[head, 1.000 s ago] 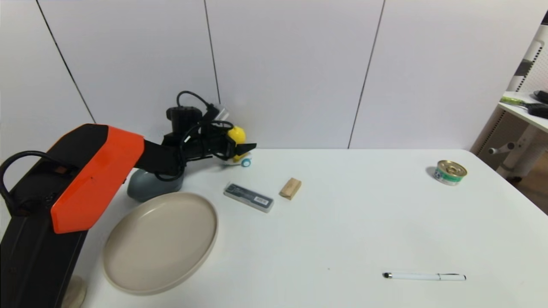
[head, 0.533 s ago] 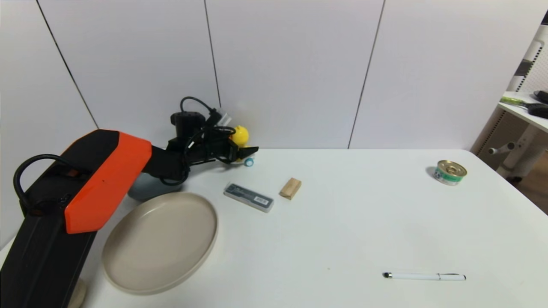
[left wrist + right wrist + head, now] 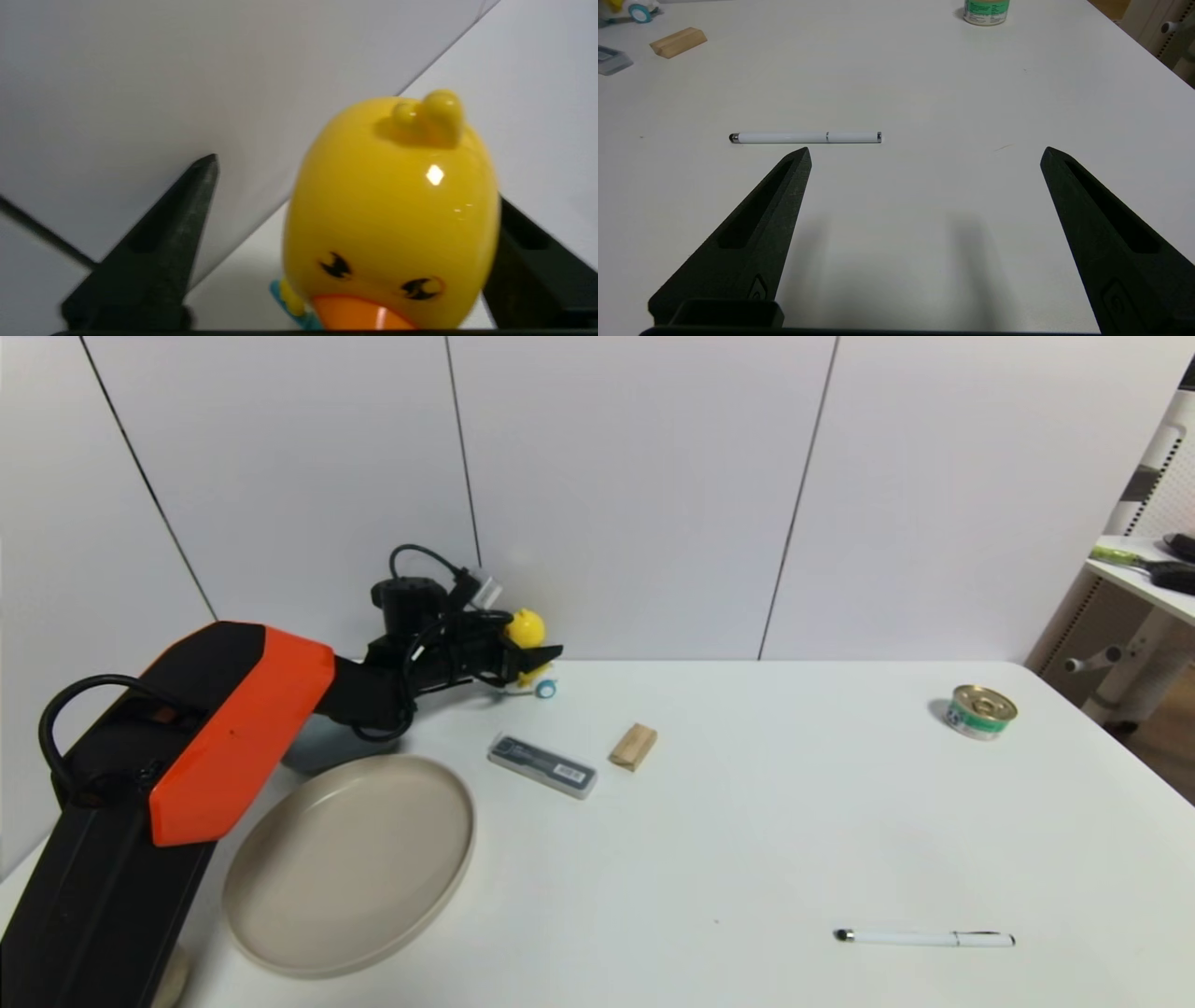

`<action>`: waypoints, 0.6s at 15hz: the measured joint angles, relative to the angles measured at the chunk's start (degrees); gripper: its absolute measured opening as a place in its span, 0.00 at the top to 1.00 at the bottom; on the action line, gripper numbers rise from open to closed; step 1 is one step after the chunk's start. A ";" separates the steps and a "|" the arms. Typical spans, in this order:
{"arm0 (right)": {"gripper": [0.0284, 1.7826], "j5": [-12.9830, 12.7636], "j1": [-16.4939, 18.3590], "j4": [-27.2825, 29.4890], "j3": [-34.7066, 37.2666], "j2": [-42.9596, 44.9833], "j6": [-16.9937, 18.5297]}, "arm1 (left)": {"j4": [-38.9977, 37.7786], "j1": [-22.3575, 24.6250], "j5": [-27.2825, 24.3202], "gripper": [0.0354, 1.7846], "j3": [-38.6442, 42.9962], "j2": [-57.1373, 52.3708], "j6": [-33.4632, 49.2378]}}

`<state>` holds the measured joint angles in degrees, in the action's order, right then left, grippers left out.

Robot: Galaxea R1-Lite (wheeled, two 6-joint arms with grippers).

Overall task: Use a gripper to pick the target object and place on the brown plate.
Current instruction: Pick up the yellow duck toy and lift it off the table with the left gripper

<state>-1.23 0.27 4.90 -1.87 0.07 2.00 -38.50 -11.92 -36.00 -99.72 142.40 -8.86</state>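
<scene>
**Duck toy between open claws, grasp pending**

Head view: left gripper point(image 3: 534, 660) reaching toward the upper left of the frame, straddling the duck toy point(image 3: 526, 630) at the far edge of the table point(image 3: 747, 821), close to the wall point(image 3: 616, 485). Scooter wheel point(image 3: 546, 689) showing light blue just below the claw tips. Brown plate point(image 3: 350, 863) lying at lower left, well apart from the toy. Grey case point(image 3: 542, 766) and wooden block point(image 3: 633, 747) sitting between centre and plate; tin can point(image 3: 981, 711) at right; white pen point(image 3: 924, 939) at lower right.

Left wrist view: duck toy point(image 3: 390, 214) filling centre-right, one finger point(image 3: 154, 261) standing clear at left with a gap, the other point(image 3: 532, 275) just beside or touching the head at right. Jaws parted, nothing clamped.

Right wrist view: right gripper point(image 3: 924, 154) hanging parked over bare table, jaws spread wide, holding nothing; pen point(image 3: 805, 137) lying ahead.

Handling judgement: centring the toy between the claws before closing, squeezing low on the glossy rounded head to avoid slipping upward, guarding against the wheels rolling toward the wall, then lifting straight up.
</scene>
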 joint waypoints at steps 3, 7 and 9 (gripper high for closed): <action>0.05 0.02 -0.02 0.00 0.00 0.00 0.01 | -0.13 0.02 0.09 0.42 0.00 0.00 -0.45; 0.05 0.00 0.00 -0.02 0.00 0.00 0.00 | -0.06 -0.06 0.01 0.79 0.07 0.00 -0.59; 0.05 0.00 0.00 0.00 0.00 0.00 0.01 | -0.30 -0.09 -0.05 0.80 0.07 -0.04 -0.59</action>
<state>-1.23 0.27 4.90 -1.87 0.07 2.01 -38.80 -12.01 -36.05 -99.65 142.36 -9.45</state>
